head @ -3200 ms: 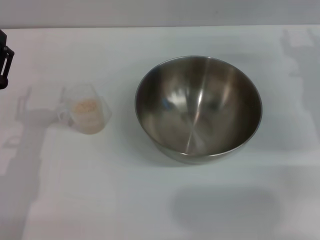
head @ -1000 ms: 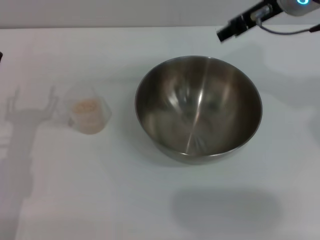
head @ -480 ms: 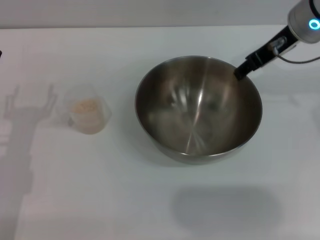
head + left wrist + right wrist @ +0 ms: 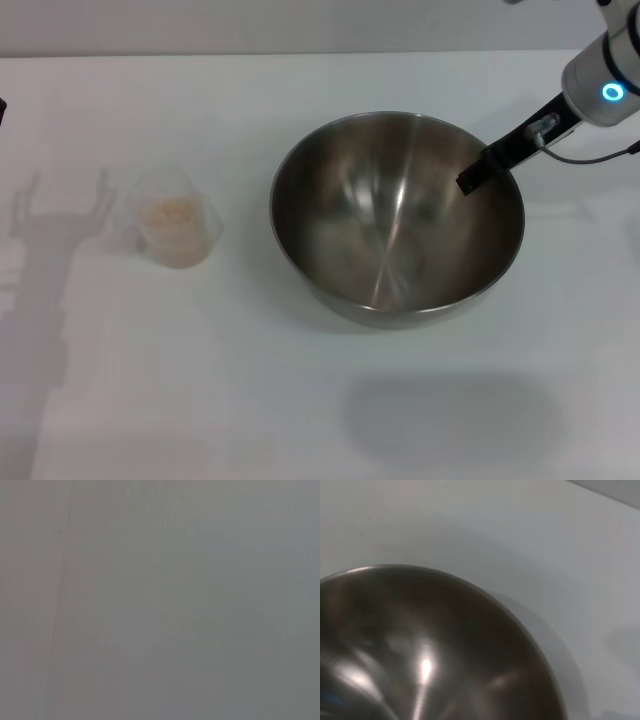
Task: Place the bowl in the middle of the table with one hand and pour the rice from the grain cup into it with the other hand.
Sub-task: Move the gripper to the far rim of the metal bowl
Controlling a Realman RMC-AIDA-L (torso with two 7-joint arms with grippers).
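The bowl, probably light, rigid and slippery, is best pinched at its thin rim, where the right gripper is seen, its grip state indiscernible.

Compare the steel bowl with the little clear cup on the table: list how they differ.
Size: the round brushed stainless-steel bowl is far wider than the small transparent plastic grain cup.
Material: the bowl is opaque shiny metal; the cup is see-through.
Contents: the bowl is empty; the cup holds pale beige rice.
Attention: the right gripper reaches over the bowl's rim; nothing is near the cup.
Both stand upright on the white table.
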